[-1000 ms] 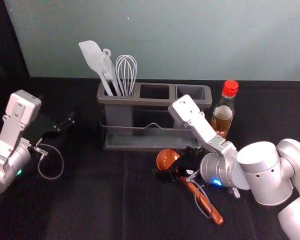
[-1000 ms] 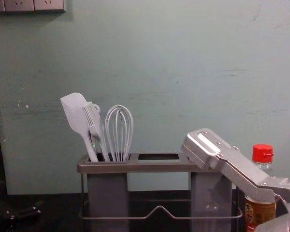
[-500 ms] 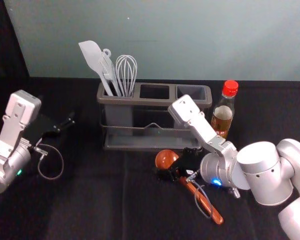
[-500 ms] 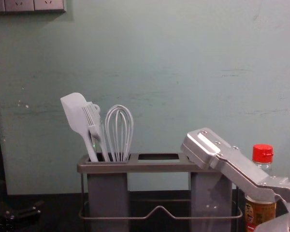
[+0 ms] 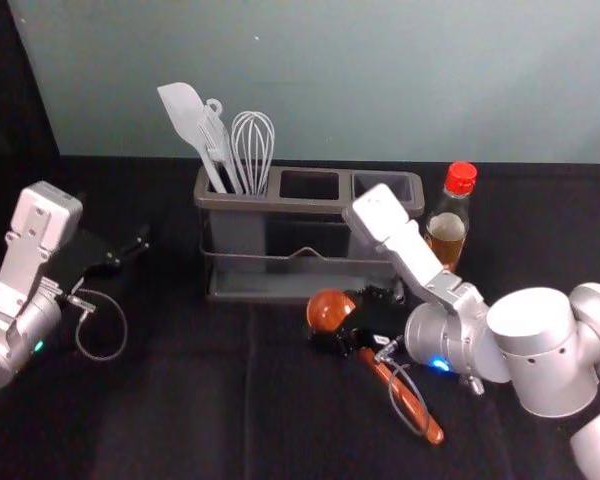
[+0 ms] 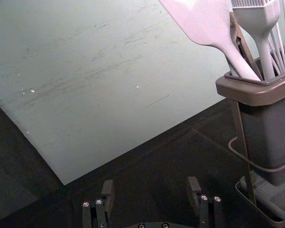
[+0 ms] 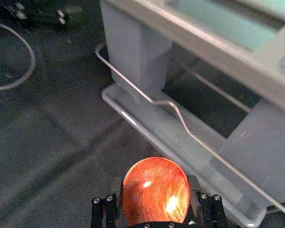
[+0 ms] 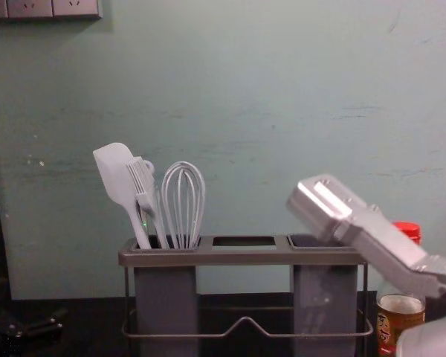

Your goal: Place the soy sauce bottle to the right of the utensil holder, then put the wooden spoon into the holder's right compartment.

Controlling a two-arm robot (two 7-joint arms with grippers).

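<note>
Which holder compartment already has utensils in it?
The left compartment: the spatula, brush and whisk stand in it. Nothing sticks up from the middle compartment or right compartment.

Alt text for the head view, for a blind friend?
A robot's right end effector grips a wooden spoon in front of a utensil holder with pale utensils in its left compartment. A red-capped bottle stands to its right; the left end effector is at left.

Bottle (image 5: 447, 238) right of holder (image 5: 305, 206), spoon (image 5: 329, 310) before it; whisk (image 5: 254, 145), brush (image 5: 216, 140), spatula (image 5: 185, 112) in left compartment (image 5: 237, 232)
</note>
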